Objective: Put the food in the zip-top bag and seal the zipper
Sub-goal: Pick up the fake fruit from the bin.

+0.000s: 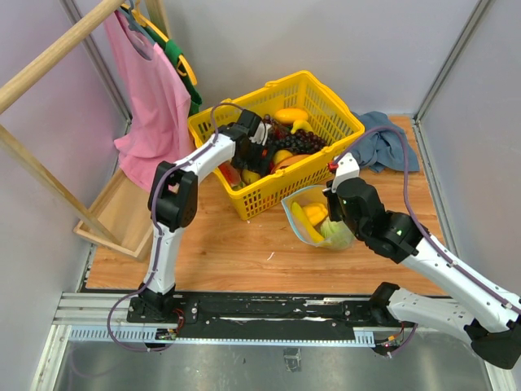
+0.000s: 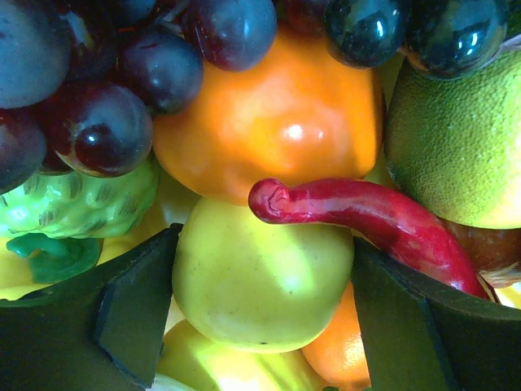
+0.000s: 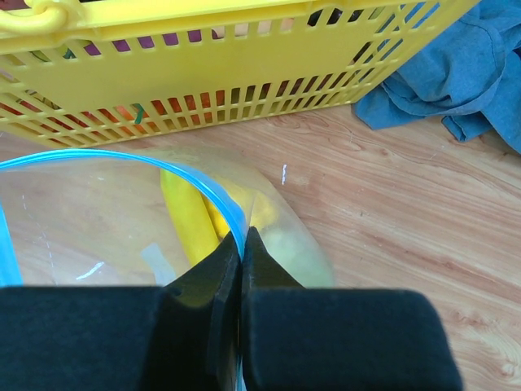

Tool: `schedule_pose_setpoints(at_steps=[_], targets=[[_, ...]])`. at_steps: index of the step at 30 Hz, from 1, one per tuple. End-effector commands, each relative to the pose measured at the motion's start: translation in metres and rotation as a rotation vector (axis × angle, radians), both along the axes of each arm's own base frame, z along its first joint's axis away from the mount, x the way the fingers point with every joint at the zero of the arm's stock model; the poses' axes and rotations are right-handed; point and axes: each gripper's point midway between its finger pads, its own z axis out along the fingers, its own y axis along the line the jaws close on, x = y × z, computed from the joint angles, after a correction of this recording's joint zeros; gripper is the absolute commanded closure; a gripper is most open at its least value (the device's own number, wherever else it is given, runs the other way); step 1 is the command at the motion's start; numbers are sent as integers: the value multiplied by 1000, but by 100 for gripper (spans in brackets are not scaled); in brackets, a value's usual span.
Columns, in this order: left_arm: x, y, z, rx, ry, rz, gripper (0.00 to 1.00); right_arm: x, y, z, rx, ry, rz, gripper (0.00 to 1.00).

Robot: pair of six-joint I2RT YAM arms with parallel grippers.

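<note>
My left gripper is down in the yellow basket. In the left wrist view its fingers press both sides of a smooth yellow-green fruit lying in the pile. Around it are an orange fruit, a bumpy green one, a red chilli and dark grapes. My right gripper is shut on the zipper, the blue rim of the clear zip-top bag, and holds its mouth open. Yellow fruit and a green one lie inside.
The bag stands right against the basket's front wall on the wooden table. A blue cloth lies at the back right. A pink garment hangs on a wooden rack at the left. Grey walls enclose the table.
</note>
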Motion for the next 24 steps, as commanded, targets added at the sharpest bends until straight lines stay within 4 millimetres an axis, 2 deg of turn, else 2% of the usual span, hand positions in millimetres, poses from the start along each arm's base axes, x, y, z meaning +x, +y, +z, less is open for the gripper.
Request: schedule_pose_setpoints(at_steps=[1, 6, 8, 18, 24], targets=[[-14, 11, -6, 8, 73, 18, 30, 2, 0, 4, 24, -13, -7, 100], [-11, 12, 36, -25, -6, 45, 51, 1, -2, 5, 30, -18, -14, 99], [-10, 13, 53, -42, -40, 59, 56, 1, -1, 6, 32, -19, -12, 99], [-11, 22, 141, -130, -246, 133, 66, 1, -1, 9, 40, -20, -16, 99], [-21, 21, 193, -250, -368, 158, 71, 2, -1, 10, 53, -18, -31, 99]])
